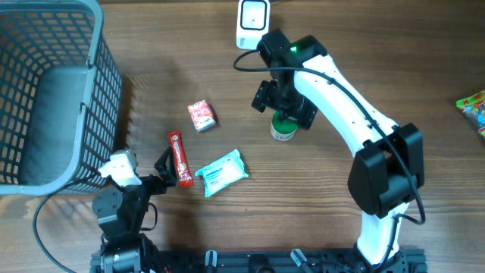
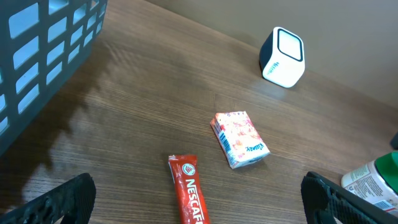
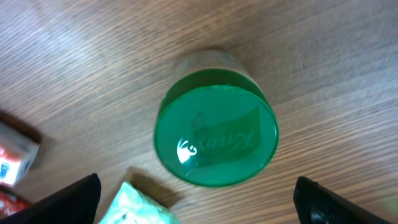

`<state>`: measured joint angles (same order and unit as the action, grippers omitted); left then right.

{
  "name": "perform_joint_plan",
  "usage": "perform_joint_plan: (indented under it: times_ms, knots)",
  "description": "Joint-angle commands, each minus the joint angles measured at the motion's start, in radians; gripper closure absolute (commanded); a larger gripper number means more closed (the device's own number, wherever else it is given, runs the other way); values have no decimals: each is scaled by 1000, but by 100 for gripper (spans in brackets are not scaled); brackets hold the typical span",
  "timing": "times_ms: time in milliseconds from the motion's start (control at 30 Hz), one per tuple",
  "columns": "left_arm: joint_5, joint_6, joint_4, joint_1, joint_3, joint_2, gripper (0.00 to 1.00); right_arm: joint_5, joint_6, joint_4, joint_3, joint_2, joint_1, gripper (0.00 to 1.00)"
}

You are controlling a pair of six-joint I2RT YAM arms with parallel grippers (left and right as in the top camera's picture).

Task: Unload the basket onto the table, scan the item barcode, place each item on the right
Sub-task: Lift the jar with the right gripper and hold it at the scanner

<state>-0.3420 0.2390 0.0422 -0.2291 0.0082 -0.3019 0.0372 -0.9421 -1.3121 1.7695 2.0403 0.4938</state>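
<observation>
Over the jar (image 3: 214,134) (green lid, standing upright) the right gripper (image 3: 199,202) hangs released, fingers wide; the left gripper (image 2: 202,200) is likewise released.

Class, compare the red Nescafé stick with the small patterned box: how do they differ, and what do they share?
Shape: the Nescafé stick is long, thin and flat; the patterned box is short and blocky. Colour: the stick is solid red with white lettering; the box is pale with reddish speckles. Position: the box lies nearer the white scanner than the stick. Both lie on the table, ungripped.
</observation>
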Motion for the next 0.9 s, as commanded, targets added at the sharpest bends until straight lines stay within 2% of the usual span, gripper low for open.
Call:
perform_joint_plan:
  times_ms: [0, 400, 500, 600, 733, 867]
  knots:
    - [-2, 5, 4, 3, -2, 1, 0, 4, -105, 31, -44, 9, -23, 0]
    - [-2, 5, 4, 3, -2, 1, 0, 24, -7, 164, -95, 110, -50, 2]
    - [-2, 5, 4, 3, -2, 1, 0, 24, -1, 172, -105, 131, -50, 9]
    - [-2, 5, 4, 3, -2, 0, 0, 24, 0, 200, -141, 142, -50, 10]
    - [-2, 5, 4, 3, -2, 1, 0, 24, 6, 273, -209, 144, -50, 18]
    - [-2, 5, 4, 3, -2, 1, 0, 24, 132, 360, -227, 144, -50, 25]
